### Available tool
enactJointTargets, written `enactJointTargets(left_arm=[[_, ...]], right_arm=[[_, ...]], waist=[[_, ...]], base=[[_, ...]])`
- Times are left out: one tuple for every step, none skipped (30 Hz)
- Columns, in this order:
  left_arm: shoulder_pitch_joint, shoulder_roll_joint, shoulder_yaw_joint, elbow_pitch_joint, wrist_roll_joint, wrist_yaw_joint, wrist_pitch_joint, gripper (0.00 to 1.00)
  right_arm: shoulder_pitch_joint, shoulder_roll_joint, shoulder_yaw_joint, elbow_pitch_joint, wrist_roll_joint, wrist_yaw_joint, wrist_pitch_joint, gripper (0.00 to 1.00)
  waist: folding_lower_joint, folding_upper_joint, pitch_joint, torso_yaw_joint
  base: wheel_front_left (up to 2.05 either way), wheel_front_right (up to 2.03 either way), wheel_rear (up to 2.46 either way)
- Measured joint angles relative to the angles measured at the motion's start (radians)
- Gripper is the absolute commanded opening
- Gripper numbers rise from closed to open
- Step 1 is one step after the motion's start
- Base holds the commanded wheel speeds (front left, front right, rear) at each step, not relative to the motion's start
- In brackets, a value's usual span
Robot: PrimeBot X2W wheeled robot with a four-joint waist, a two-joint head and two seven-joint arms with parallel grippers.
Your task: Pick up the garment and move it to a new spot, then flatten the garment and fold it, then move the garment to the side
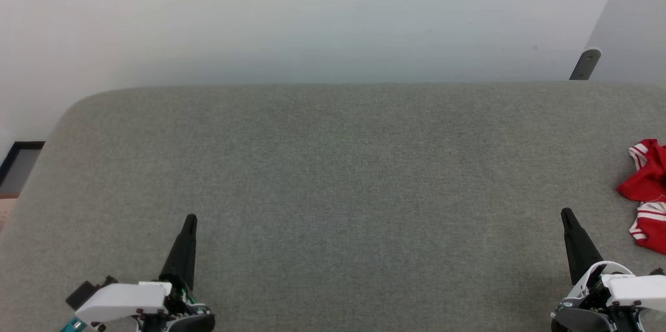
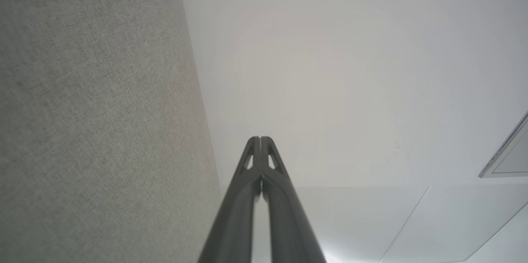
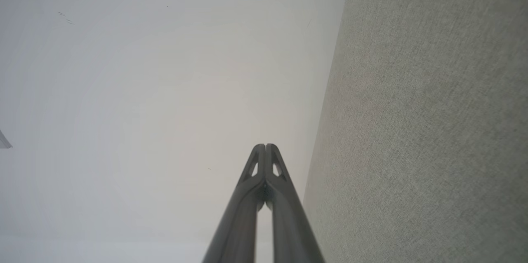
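The garment (image 1: 648, 186) lies crumpled on the grey fabric-covered table (image 1: 333, 176) at the far right: red cloth with red-and-white striped trim, cut off by the picture's edge, no lettering showing. My right gripper (image 1: 566, 212) is shut and empty at the lower right, a short way left of the garment and apart from it. At the lower left my left gripper (image 1: 190, 217) is also shut and empty, far from the garment. In the wrist views the left gripper (image 2: 260, 139) and the right gripper (image 3: 265, 146) each have their fingers pressed together, pointing past the table's far edge at a pale wall.
A white wall (image 1: 312, 20) rises behind the table's far edge. A pale panel with a dark bracket (image 1: 585, 64) stands at the back right. A dark-framed object (image 1: 21, 163) sits beyond the table's left edge.
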Motion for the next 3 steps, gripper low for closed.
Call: enactJointTargets(left_arm=[[0.000,0.000,0.000,0.000,0.000,0.000,0.000,0.00],[0.000,0.000,0.000,0.000,0.000,0.000,0.000,0.00],[0.000,0.000,0.000,0.000,0.000,0.000,0.000,0.00]], right_arm=[[0.000,0.000,0.000,0.000,0.000,0.000,0.000,0.00],[0.000,0.000,0.000,0.000,0.000,0.000,0.000,0.00],[0.000,0.000,0.000,0.000,0.000,0.000,0.000,0.00]], waist=[[0.0000,0.0000,0.000,0.000],[0.0000,0.0000,0.000,0.000],[0.0000,0.0000,0.000,0.000]], base=[[0.00,0.00,0.00],[0.00,0.00,0.00],[0.00,0.00,0.00]])
